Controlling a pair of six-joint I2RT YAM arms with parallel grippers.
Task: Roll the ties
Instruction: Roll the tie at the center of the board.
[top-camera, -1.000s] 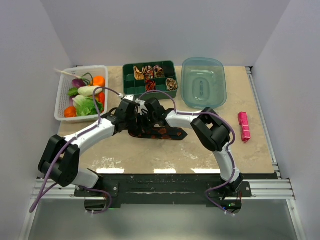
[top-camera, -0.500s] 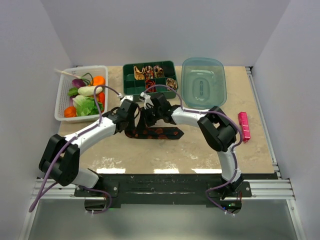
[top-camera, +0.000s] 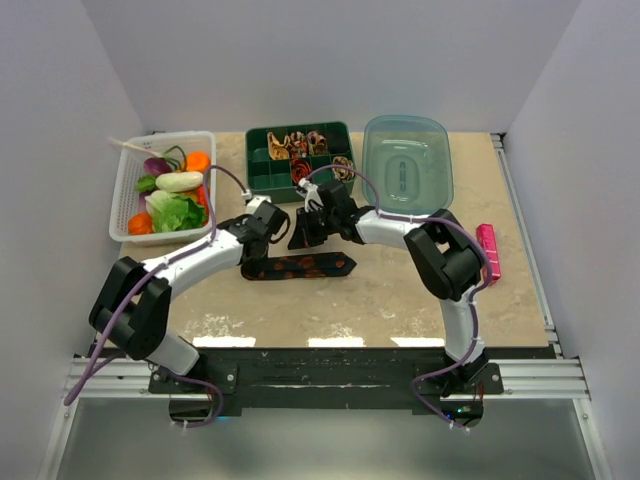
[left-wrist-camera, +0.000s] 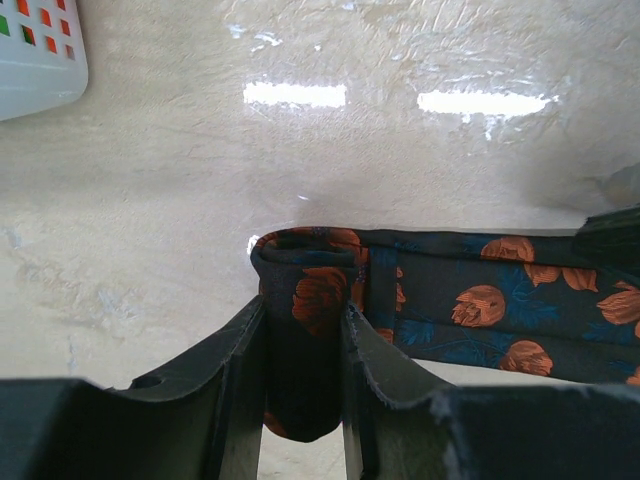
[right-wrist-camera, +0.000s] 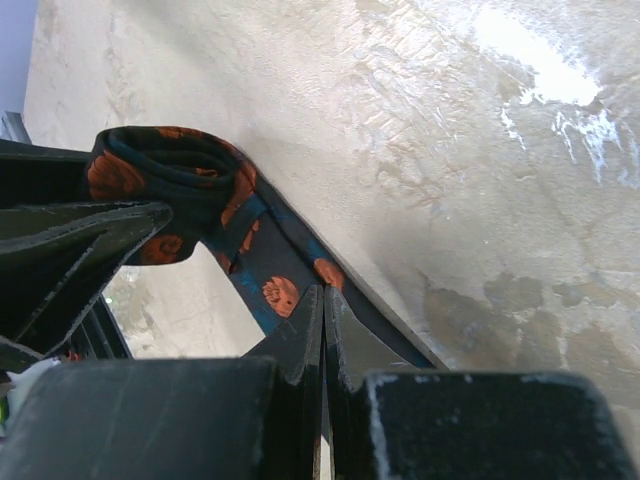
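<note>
The right hand has moved away from the arm bases toward the green organiser (top-camera: 262, 172). The black necktie (top-camera: 310, 266), already a flat strip a second ago, still lies drawn out flat on the bench (top-camera: 400, 295). Judged from this, the strip is straightened for rolling and the roll is barely begun.

The left hand (left-wrist-camera: 303, 318) is clamped on the doubled-over end of the necktie; the rest trails off to its right. The right hand (right-wrist-camera: 321, 298) has its fingers together, tips raised clear of the strip a little to the right of the left hand. No fabric is pinched between them.

The necktie is black with orange-red flowers and teal leaves. Its gripped end forms one loose turn.
</note>
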